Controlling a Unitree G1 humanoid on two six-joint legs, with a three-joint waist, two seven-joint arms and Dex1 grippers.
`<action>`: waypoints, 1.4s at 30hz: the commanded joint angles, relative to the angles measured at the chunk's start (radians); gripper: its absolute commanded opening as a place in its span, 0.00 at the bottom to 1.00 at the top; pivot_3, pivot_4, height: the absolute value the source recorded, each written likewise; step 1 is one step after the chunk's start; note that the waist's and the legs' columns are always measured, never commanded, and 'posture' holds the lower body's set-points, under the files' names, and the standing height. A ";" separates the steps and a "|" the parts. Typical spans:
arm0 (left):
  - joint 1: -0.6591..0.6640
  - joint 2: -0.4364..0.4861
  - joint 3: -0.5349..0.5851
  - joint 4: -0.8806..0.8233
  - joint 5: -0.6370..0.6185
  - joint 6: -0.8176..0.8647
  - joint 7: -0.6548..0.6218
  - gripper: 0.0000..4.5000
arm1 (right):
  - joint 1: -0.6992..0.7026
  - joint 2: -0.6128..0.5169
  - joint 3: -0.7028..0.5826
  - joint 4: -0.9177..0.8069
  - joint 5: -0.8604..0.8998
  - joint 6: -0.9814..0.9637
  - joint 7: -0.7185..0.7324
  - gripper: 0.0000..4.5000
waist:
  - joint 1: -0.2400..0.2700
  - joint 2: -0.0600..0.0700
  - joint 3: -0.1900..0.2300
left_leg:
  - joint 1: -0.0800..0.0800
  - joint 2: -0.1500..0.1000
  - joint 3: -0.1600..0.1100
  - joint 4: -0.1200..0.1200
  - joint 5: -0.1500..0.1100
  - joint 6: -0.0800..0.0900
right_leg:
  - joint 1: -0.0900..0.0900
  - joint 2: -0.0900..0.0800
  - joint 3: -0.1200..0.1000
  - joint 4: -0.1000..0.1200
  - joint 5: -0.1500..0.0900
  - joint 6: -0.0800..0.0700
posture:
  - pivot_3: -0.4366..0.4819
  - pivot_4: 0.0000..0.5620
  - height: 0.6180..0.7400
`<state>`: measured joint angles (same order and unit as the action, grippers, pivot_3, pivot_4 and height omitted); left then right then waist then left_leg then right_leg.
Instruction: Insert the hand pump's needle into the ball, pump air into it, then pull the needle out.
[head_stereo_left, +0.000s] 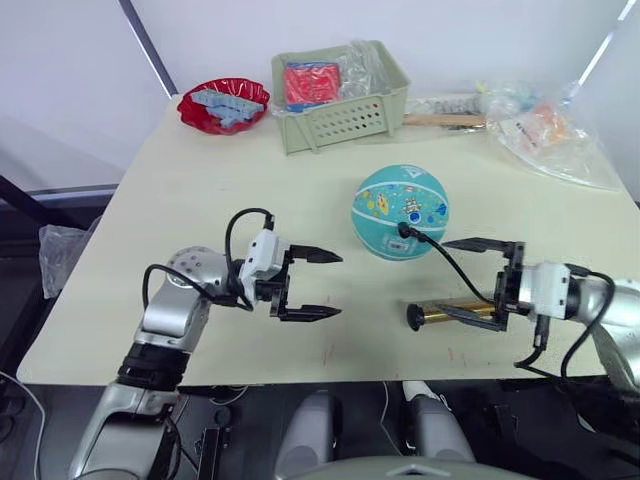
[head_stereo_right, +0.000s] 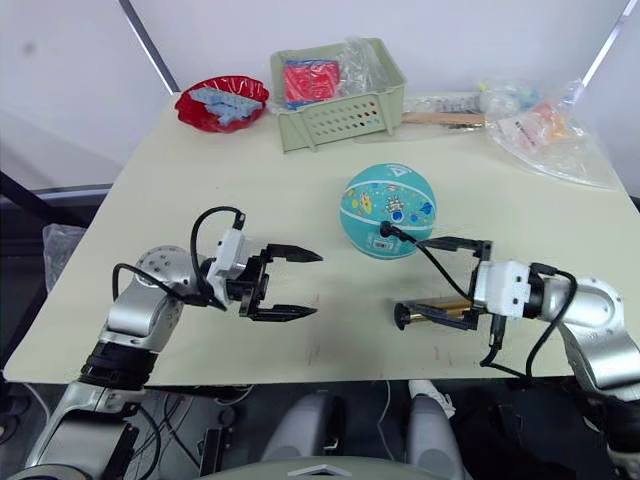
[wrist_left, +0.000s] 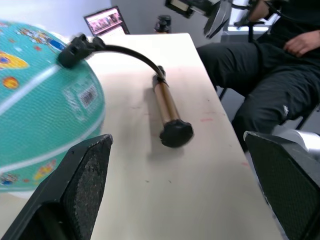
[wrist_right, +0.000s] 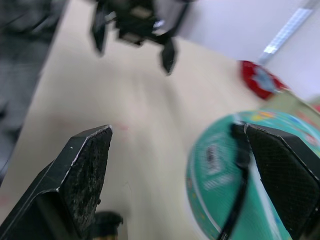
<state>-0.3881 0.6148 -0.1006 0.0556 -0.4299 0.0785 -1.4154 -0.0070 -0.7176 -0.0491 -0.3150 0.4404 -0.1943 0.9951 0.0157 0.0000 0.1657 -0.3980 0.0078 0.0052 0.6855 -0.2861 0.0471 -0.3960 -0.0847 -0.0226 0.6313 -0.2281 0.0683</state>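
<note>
Start at your right tool (head_stereo_left: 486, 280). Its two black fingers are spread wide, and it grips nothing. The tool hangs well above the hand pump's right end and has not closed on it.

The pump lies flat on the bench (head_stereo_left: 200, 200). Its long way runs left to right, with a black cap at the left end. From the pump the thin black hose (head_stereo_left: 455, 268) curves up and away to the ball (head_stereo_left: 400, 212).

The ball sits just past the pump, a little to the left and farther from you. The black fitting (head_stereo_left: 405, 230) at the hose end rests on the near side of the ball. The needle itself is too small to see, so it looks pushed in, but you cannot be sure.

Your left tool (head_stereo_left: 308, 284) is also wide open and holds nothing. It hangs over the bench well to the left of the pump, with its fingers pointing right toward the pump and ball.

So the right tool is much nearer the pump. The left tool has open bench to cross before it can reach the cap or steady the ball.
</note>
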 joint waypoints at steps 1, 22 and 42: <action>-0.033 -0.023 0.020 0.006 -0.006 -0.004 0.036 1.00 | 0.079 0.039 -0.075 -0.083 0.035 0.034 -0.090 0.99 | -0.001 0.000 0.000 | 0.000 0.000 0.000 0.000 0.000 0.000 | 0.000 0.000 0.000 0.000 0.000 0.000 | 0.48 0.27 0.98; -0.514 -0.311 0.036 0.485 0.143 -0.033 0.411 1.00 | 0.405 0.216 -0.183 -0.316 0.041 0.074 -0.302 0.99 | -0.001 -0.006 0.003 | 0.005 -0.001 0.003 0.006 0.001 0.000 | 0.000 0.002 0.008 0.010 0.000 0.000 | 0.48 0.27 0.98; -0.627 -0.466 -0.028 0.888 0.333 -0.087 0.498 1.00 | 0.253 0.158 -0.064 -0.355 -0.096 0.294 -0.395 0.99 | 0.001 -0.011 0.001 | 0.001 -0.001 0.005 0.005 0.001 0.000 | -0.005 0.002 0.010 0.010 0.000 0.001 | 0.48 0.27 0.98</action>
<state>-1.0432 0.1703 -0.0874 0.8963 -0.1516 -0.0197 -0.9337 0.2781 -0.5383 -0.1301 -0.6171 0.3720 0.0377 0.6297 0.0169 -0.0107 0.1665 -0.3959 0.0064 0.0105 0.6910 -0.2851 0.0468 -0.4003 -0.0828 -0.0132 0.6418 -0.2282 0.0691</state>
